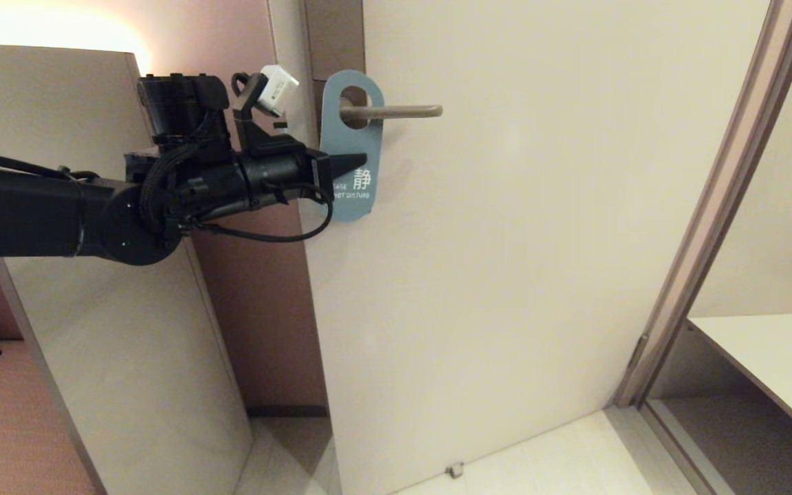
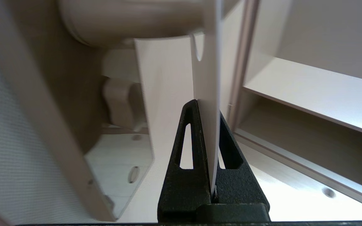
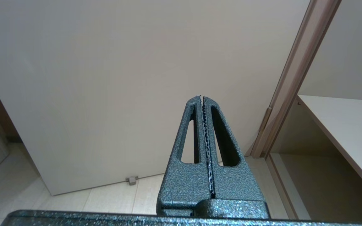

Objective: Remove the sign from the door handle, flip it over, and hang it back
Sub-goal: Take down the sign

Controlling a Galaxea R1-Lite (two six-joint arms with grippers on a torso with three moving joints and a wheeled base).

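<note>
Upper centre of the head view: the left gripper (image 1: 358, 163) pinches the left edge of the teal sign (image 1: 351, 148), its oval hole looped over the door handle (image 1: 396, 111), seemingly ready to slide it off. The right gripper (image 3: 203, 98), fingers pressed together, idles facing the door (image 3: 121, 78).

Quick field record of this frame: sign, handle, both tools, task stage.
sign: teal face out, hole over the door handle, lower part pinched, hanging slightly tilted
door handle: horizontal metal lever on the door, passing through the sign's hole
left tool: shut on the sign's left edge, reaching in from the left; wrist view shows the card edge-on between the fingers
right tool: shut, empty, away from the handle, facing the lower door
task stage: sign gripped, not yet off the handle, not yet turned over
</note>
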